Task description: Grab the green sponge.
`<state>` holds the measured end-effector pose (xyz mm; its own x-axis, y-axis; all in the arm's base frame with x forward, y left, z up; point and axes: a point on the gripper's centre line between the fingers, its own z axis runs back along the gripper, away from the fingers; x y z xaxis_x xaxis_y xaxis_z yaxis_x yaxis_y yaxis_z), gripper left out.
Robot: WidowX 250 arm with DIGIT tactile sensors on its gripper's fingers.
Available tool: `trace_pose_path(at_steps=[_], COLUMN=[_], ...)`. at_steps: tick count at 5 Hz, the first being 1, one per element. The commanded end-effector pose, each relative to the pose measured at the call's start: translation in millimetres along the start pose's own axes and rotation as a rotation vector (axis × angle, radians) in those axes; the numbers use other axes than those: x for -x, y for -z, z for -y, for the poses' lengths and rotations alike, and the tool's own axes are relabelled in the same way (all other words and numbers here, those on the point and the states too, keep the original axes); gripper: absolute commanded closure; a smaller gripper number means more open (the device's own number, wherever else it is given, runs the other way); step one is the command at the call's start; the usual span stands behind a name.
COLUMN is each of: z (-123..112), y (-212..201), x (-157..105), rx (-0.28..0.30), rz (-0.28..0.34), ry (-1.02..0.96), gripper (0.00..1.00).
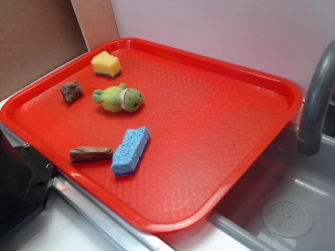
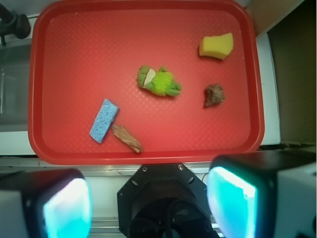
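Claw [image 2: 148,198] apart, green sponge [image 2: 216,46] far.

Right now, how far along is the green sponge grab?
Nothing done yet. The green sponge sits untouched in the red tray's far corner, beyond the plush toy. The gripper is open, empty, back at the tray's near edge. Left: approach, descend, close.

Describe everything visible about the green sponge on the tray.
The green sponge is a small blocky piece of yellow foam with a thin dark scouring layer along its bottom face, resting flat on the red tray near a far corner. It looks dry and undamaged. Nothing touches it: the green plush toy and brown rock-like lump lie apart from it. The gripper is open, well off the tray.
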<state>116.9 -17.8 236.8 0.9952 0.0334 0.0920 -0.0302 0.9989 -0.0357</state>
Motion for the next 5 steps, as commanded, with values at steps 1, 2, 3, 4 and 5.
trace_pose_path(at_steps=[1, 2, 3, 4, 5], z=[0, -15, -38, -60, -87], y=[0, 3, 17, 49, 89], x=[0, -8, -26, -53, -80], rx=[0.0, -0.009, -0.032, -0.02, -0.093], rz=[0.0, 0.052, 0.054, 0.132, 0.144], ry=[0.0, -0.159, -0.349, -0.598, -0.84], gripper=[0.0, 0.0, 0.0, 0.0, 0.0])
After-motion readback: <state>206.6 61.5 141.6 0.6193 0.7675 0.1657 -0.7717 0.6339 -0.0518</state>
